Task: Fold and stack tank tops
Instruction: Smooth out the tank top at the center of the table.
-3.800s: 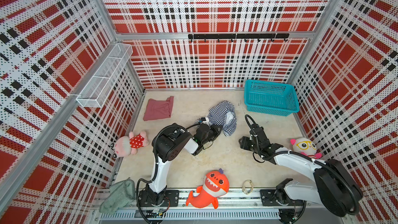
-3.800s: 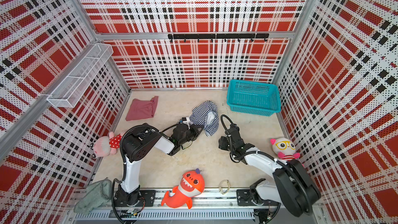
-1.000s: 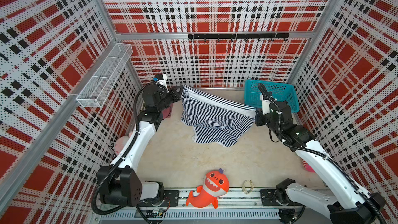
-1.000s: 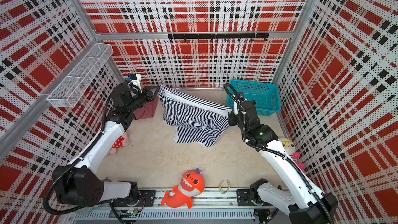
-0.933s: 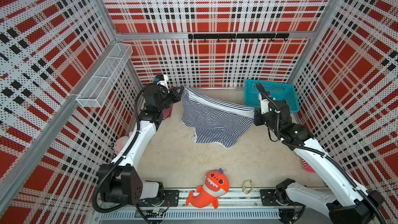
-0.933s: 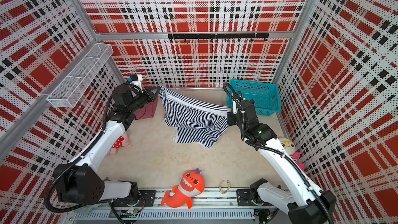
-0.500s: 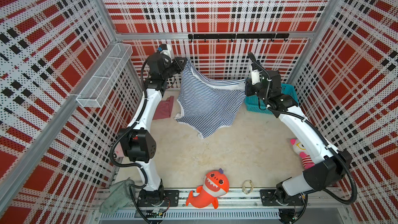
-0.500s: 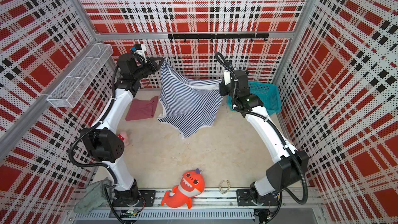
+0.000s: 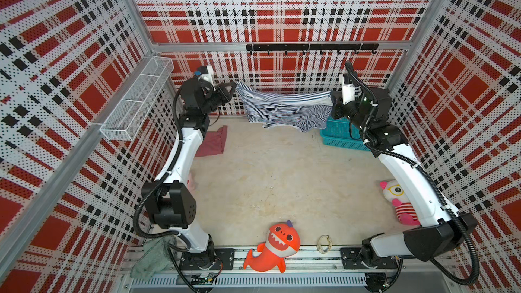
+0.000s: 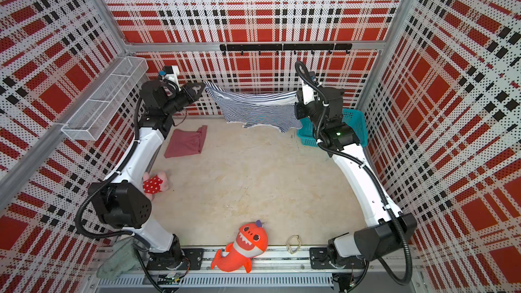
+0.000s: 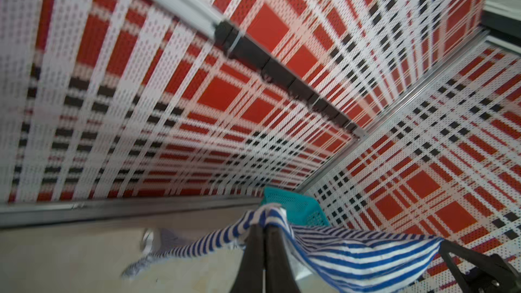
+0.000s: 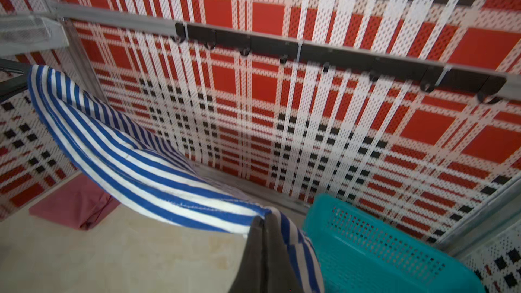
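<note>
Black jaws of my left gripper (image 9: 232,91) pinch one corner of striped tank top (image 9: 284,111), my right gripper (image 9: 332,99) pinches other; navy-white cloth stretched mid-air near back wall (image 9: 282,38), hem sagging above floor (image 9: 282,178). Maroon tank top (image 9: 212,143) lies folded on floor under my left arm (image 9: 186,147). Teal basket (image 9: 342,136) beside right arm (image 9: 400,170), striped cloth outside it

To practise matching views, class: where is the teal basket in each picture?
In a top view: teal basket in the far right corner, beside the striped tank top.
In a top view: teal basket, same corner.
Left wrist: teal basket beyond the striped tank top.
Right wrist: teal basket beside the striped tank top.
Shared landmark: black hook rail.
</note>
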Available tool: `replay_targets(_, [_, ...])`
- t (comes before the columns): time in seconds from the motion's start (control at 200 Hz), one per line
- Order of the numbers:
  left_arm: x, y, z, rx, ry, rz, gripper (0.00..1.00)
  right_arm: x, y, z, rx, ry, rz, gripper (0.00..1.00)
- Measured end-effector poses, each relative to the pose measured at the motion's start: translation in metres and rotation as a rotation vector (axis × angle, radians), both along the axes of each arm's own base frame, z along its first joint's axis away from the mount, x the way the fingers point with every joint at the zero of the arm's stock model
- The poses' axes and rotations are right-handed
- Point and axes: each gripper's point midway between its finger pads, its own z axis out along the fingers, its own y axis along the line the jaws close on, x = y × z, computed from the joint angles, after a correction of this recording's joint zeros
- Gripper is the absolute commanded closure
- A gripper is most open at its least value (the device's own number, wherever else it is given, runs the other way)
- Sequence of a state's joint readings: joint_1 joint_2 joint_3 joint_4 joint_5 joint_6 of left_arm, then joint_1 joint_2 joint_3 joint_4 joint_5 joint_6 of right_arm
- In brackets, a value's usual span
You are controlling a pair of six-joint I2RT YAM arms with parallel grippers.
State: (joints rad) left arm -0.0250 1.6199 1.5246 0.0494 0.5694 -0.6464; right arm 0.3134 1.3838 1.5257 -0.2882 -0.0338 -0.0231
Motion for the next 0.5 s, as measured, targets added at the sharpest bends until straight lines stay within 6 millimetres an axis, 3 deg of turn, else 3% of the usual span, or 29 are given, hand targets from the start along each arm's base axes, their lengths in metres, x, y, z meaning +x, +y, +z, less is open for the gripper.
replay_targets(0.12, [-0.033,0.004,-0.062,0.000,0.110,0.014,1.00,-0.015,0.000,-0.052,-0.019,0.120,0.022,1.00])
replay_targets(0.19, [-0.055,0.007,-0.081,0.003,0.145,0.023,1.00,-0.031,0.000,-0.073,-0.024,0.183,0.038,1.00])
replay_targets(0.241, [-0.072,0.010,-0.084,0.007,0.149,0.029,1.00,-0.043,-0.001,-0.081,-0.022,0.213,0.043,1.00])
replay_targets(0.391, [-0.110,0.019,-0.042,0.029,0.047,0.057,1.00,-0.083,-0.001,-0.061,0.025,0.204,0.081,1.00])
replay_targets(0.501, [-0.151,0.029,0.012,0.061,-0.088,0.098,1.00,-0.129,-0.006,-0.019,0.106,0.136,0.127,1.00])
